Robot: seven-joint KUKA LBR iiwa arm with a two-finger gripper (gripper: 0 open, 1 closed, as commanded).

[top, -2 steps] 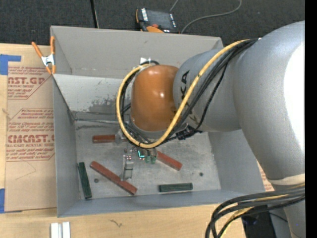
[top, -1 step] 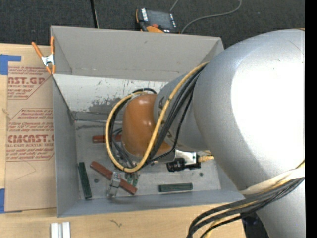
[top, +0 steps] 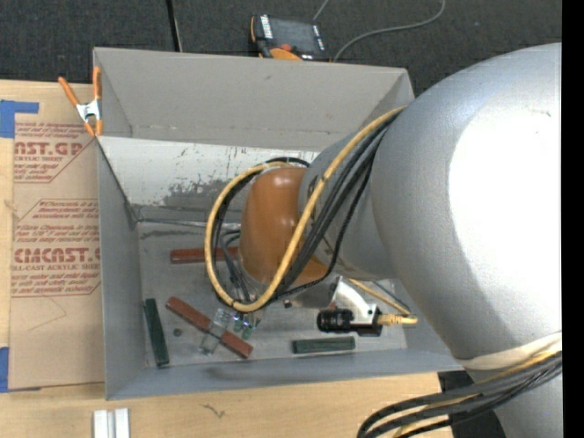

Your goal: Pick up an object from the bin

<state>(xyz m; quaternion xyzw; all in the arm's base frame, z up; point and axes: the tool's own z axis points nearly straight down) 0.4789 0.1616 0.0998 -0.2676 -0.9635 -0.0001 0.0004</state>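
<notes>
The pincer (top: 219, 328) is down on a reddish-brown flat strip (top: 187, 314) near the grey bin's (top: 119, 245) front left corner. I cannot tell how wide it stands. Lying flat, the strip might skid aside or slip from an off-centre grip.

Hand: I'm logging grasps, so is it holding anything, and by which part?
It cannot be told. The hand sits low over the reddish-brown strip, about its middle, on the floor of the bin.

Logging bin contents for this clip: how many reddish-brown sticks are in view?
2. One stick lies flat toward the bin's back left; the other lies diagonally near the front. The arm may hide more.
</notes>
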